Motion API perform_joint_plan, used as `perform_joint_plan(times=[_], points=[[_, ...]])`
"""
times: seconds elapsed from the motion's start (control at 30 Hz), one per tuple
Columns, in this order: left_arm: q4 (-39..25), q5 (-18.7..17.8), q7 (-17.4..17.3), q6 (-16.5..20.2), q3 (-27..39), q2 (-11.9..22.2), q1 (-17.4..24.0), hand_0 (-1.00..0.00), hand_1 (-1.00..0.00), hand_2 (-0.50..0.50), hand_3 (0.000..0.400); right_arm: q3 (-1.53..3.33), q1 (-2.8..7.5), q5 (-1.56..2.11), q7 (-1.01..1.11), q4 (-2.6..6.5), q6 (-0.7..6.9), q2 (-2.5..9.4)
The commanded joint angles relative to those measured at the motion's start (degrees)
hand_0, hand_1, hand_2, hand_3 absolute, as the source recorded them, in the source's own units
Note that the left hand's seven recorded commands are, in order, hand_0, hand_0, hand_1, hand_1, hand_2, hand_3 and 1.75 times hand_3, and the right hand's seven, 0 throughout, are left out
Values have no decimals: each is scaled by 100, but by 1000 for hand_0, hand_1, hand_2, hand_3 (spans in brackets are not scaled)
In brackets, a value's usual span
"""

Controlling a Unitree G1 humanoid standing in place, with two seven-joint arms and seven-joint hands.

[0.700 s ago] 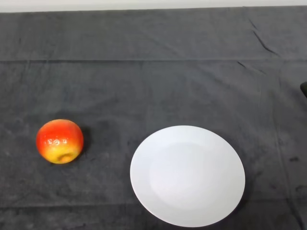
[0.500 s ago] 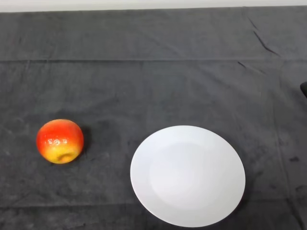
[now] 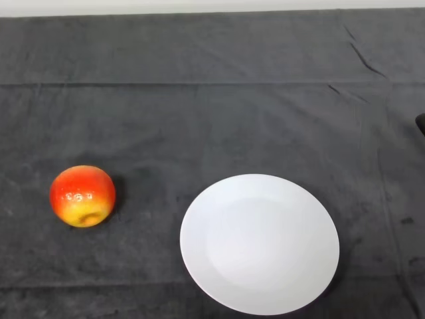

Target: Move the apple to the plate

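Observation:
A red and yellow apple rests on the dark cloth at the left of the head view. To its right, nearer the front edge, lies a round white plate with nothing on it. A strip of cloth about a hand's breadth wide separates the apple from the plate's rim.
The dark cloth covers the whole table, with creases running across the back. A small dark object pokes in at the right edge. The table's pale far edge runs along the top.

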Motion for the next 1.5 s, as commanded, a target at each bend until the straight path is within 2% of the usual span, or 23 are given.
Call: perform_joint_plan(times=[0.03,0.73,1.5], points=[[-403,72,88,133,-175,92,160,0,0,0,0,-71,-26,-5,11,23,-1,-191],[-2737,293,190,1562,-669,-353,564,0,0,0,0,-67,-4,-3,-8,-27,-7,-168],[-3926,686,-33,2787,-1747,-675,430,0,0,0,0,-61,20,2,-35,-86,-10,-144]])
